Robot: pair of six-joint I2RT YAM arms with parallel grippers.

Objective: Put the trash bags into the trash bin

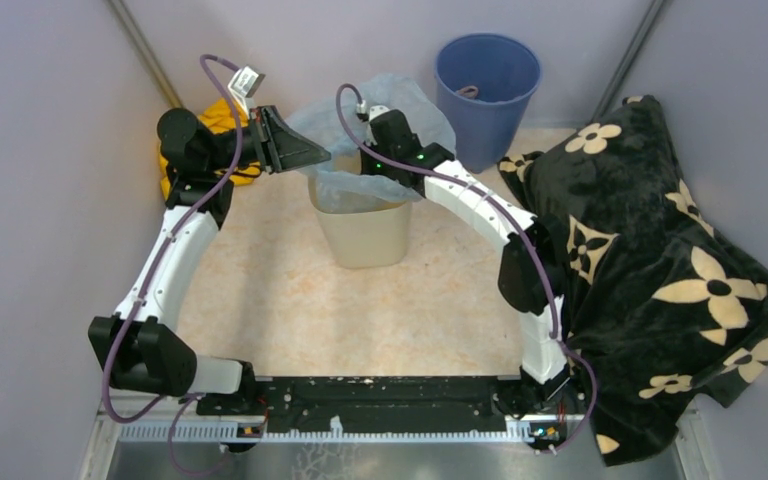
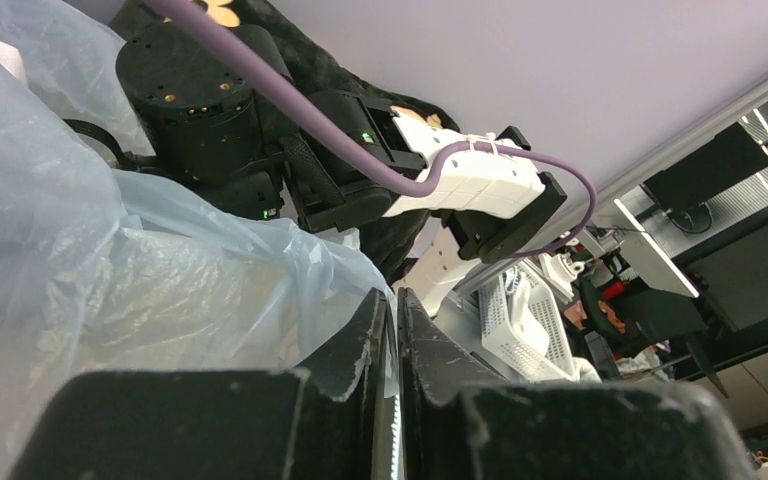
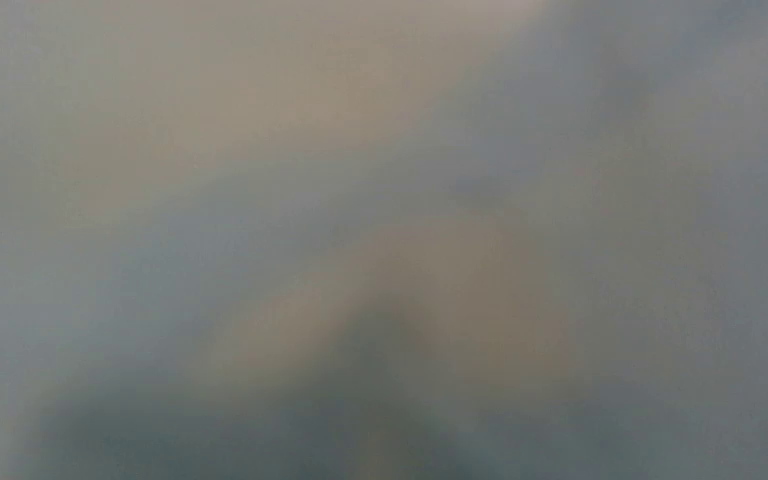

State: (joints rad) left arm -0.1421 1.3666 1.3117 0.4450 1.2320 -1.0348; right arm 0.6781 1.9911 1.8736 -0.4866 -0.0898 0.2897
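The left arm (image 1: 175,250) arches forward, and the left claw (image 1: 305,152) points right with its fingers (image 2: 360,340) pressed together on a fold of trash bag (image 2: 160,290). The right arm (image 1: 480,205) arches leftward. The right claw is shut.

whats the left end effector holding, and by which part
The trash bag, pinched by a fold of its edge in the shut left end effector.

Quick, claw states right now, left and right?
Left claw: closed, pinching the bag.
Right claw: closed; its wrist view is all blur.
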